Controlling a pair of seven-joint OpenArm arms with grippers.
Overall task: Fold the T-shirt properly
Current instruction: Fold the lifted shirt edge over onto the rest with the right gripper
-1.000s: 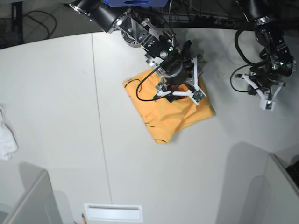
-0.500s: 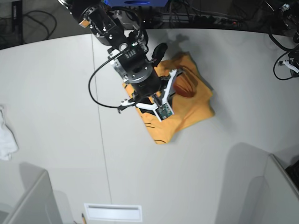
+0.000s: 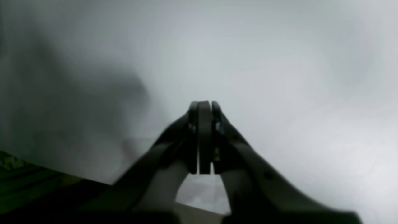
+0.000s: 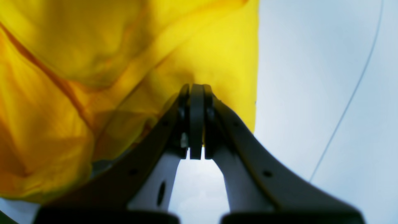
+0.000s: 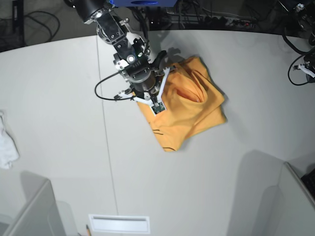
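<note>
Plainly, the light-orange cotton T-shirt (image 5: 189,105) lies just beside the right pincer (image 5: 153,101), pressed together empty; the left pincer (image 3: 201,137), likewise pressed together, is well apart.

T-shirts: one T-shirt (image 5: 189,105) is lying bunched at the upper middle of the base frame; it is also filling the left half of the right wrist frame (image 4: 93,62).
Tables: one white table (image 5: 59,113) is showing, with one thin seam line running down its left part.
White cloths: one white cloth (image 5: 6,142) is sitting at the left edge of the base frame.
Grippers: two are showing, the right gripper (image 4: 196,93) and the left gripper (image 3: 204,107), one in each wrist frame, each with its two jaws pressing together.
Arms: one arm (image 5: 110,29) is reaching in from the top of the base frame.
Black cables: one black cable (image 5: 106,91) is looping beside that arm.
</note>
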